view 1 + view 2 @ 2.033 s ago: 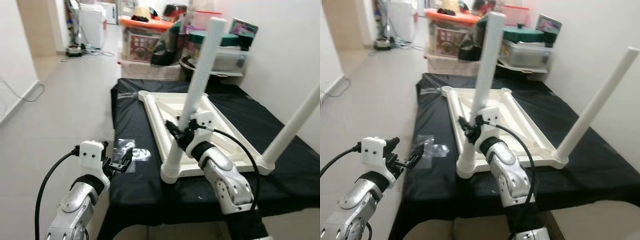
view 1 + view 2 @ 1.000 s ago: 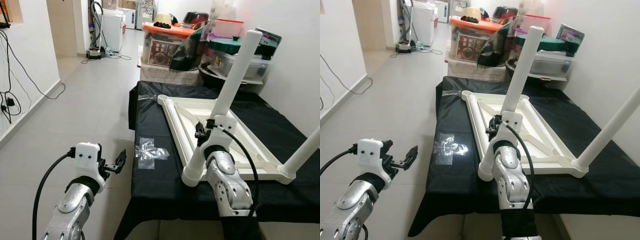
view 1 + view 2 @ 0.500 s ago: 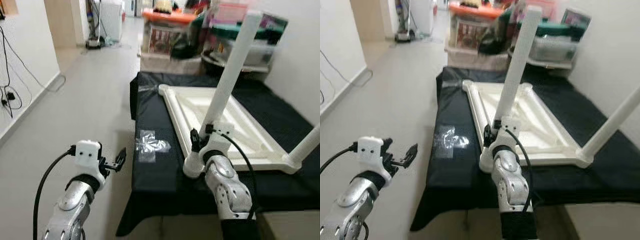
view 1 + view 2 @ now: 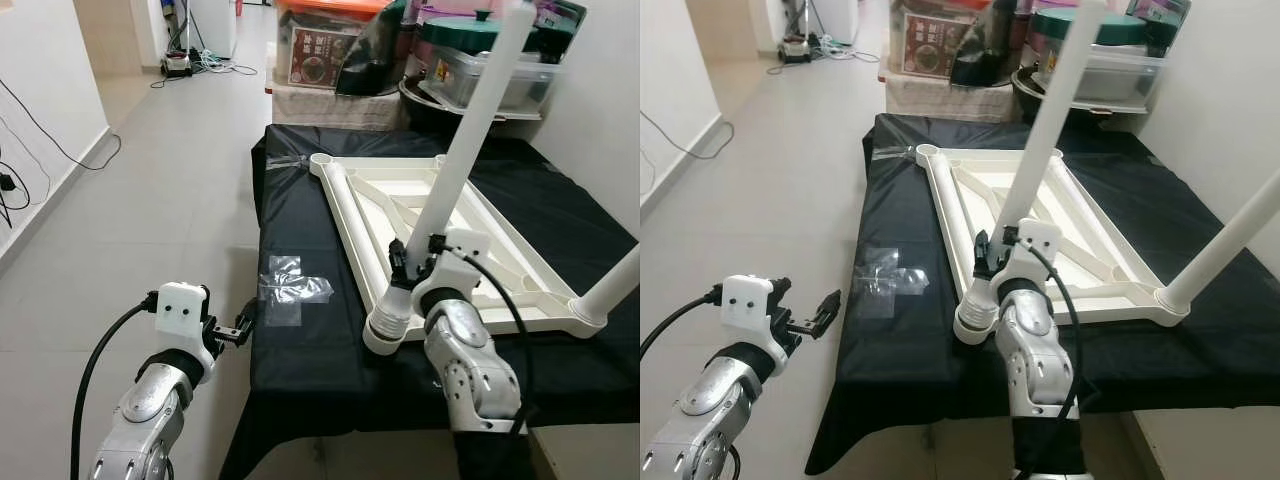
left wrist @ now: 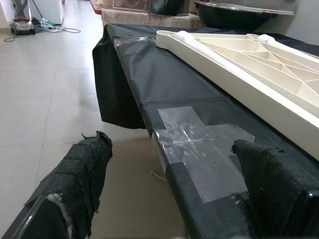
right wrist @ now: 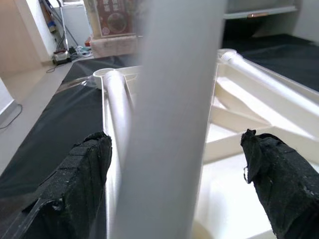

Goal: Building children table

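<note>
Here, white children's tabletop (image 4: pixel 440 235) lies upside down on a black-covered table (image 4: pixel 310 350). One white leg (image 4: pixel 455 165) stands tilted in its near-left corner socket; a second leg (image 4: pixel 1225 250) rises from the near-right corner. Right end effector (image 4: pixel 412 262) sits around the lower part of the first leg, fingers (image 6: pixel 75 196) spread wide on either side, not touching (per wrist view). Left end effector (image 4: pixel 240 328) is open, holding nothing, hovering off the table's left edge, beside a clear tape patch (image 5: pixel 199 144).
</note>
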Controlling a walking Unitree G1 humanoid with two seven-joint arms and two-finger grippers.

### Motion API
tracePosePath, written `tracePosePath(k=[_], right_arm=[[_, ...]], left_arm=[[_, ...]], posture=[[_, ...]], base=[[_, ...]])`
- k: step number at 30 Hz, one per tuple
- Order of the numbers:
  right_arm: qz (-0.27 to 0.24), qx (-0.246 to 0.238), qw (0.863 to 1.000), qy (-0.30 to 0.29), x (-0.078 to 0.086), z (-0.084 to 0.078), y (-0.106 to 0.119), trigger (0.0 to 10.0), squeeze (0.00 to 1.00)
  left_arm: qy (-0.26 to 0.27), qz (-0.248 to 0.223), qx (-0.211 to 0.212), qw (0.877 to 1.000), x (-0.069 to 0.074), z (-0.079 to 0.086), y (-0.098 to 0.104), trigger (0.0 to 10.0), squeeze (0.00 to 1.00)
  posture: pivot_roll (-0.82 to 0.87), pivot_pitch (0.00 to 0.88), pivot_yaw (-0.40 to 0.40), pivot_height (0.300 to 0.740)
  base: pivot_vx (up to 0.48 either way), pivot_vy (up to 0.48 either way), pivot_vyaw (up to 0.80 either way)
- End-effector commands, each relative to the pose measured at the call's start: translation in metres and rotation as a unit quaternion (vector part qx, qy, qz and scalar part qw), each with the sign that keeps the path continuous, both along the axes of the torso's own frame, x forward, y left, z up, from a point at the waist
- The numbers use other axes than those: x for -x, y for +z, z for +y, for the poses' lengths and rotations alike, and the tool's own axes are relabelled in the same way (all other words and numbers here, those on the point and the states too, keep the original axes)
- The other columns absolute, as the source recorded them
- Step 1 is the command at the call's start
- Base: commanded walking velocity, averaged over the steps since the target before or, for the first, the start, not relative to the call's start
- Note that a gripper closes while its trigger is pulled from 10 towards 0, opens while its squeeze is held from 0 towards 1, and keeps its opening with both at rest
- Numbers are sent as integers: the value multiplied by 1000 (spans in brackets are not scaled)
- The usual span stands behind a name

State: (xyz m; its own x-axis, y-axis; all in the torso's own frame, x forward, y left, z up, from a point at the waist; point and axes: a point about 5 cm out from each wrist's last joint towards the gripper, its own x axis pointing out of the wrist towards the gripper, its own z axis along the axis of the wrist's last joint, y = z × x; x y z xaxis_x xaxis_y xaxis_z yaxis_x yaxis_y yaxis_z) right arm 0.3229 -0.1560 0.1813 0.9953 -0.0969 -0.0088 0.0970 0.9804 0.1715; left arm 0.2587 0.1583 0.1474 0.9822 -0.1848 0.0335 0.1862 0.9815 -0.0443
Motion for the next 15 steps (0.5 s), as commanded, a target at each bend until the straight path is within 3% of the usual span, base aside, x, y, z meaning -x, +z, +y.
tracePosePath(k=[1,2,5,6,7,8,9,10,13,14,15], right_arm=[[-12,-13,1000,3,-2,-4,3,10000,1000],[-11,-36,999,24,-2,-2,1,627,1000],[0,-52,998,38,-2,0,-2,627,1000],[62,-67,994,65,-1,8,-20,0,1000],[62,-67,994,65,-1,8,-20,0,1000],[89,-76,991,62,-1,8,-30,0,894],[89,-76,991,62,-1,8,-30,0,894],[107,-78,990,58,0,8,-36,0,0],[122,-71,989,47,-1,6,-39,0,0],[132,-60,989,41,-2,5,-41,8353,0],[143,-41,988,35,-4,3,-41,10000,0]], left_arm=[[-6,13,-2,1000,-1,-2,-6,10000,0],[-7,14,-3,1000,-1,-2,-7,10000,0],[-7,14,-4,1000,-1,-3,-7,10000,0],[-7,17,-7,1000,-1,-3,-8,10000,0],[-7,17,-7,1000,-1,-3,-8,10000,0],[-6,17,-8,1000,-1,-2,-9,10000,0],[-6,17,-8,1000,-1,-2,-9,10000,0],[-6,17,-8,1000,-1,-2,-8,10000,0],[-4,16,-7,1000,-1,-1,-8,10000,0],[-2,16,-6,1000,0,0,-8,10000,0],[-1,15,-7,1000,0,0,-8,10000,0]], posture=[[75,0,-105,740],[75,0,-106,740],[75,0,-106,740],[77,0,-109,740],[77,0,-109,740],[84,0,-116,740],[84,0,-116,740],[84,0,-116,740],[86,0,-117,740],[86,0,-119,740],[84,0,-119,740]], base=[[0,0,0],[0,0,0],[0,0,0],[0,0,0],[0,0,0],[0,0,0],[0,0,0],[0,0,0],[0,0,0],[0,0,0],[0,0,0]])
